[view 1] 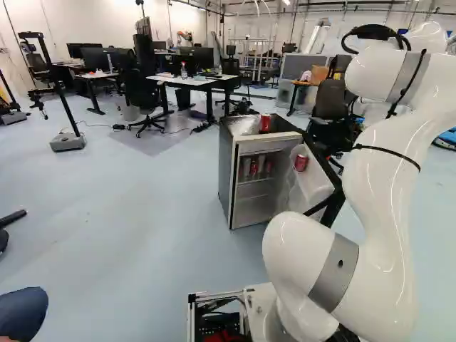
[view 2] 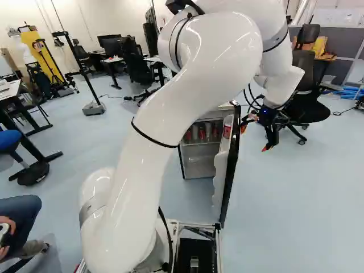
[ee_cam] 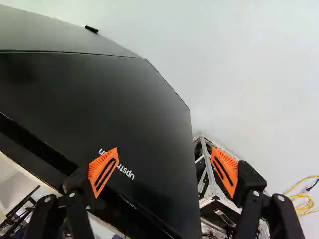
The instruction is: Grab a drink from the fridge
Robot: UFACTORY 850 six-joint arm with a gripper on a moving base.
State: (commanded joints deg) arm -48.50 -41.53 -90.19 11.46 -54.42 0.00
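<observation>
End effector (view 2: 254, 139) near lettered door (ee_cam: 109, 109)

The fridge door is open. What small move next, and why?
I'd probably ease the open gripper around the free edge of the door, toward its inner side: the gripper hangs by the dark outer face, while the cans stand inside the fridge.

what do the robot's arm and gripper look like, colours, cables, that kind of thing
The arm is glossy white and rounded, with grey bands at some joints, thin black straps around it and black cabling near its upper part. The gripper is black, its two fingers carrying ribbed, pointed orange pads with dark slanting stripes.
</observation>
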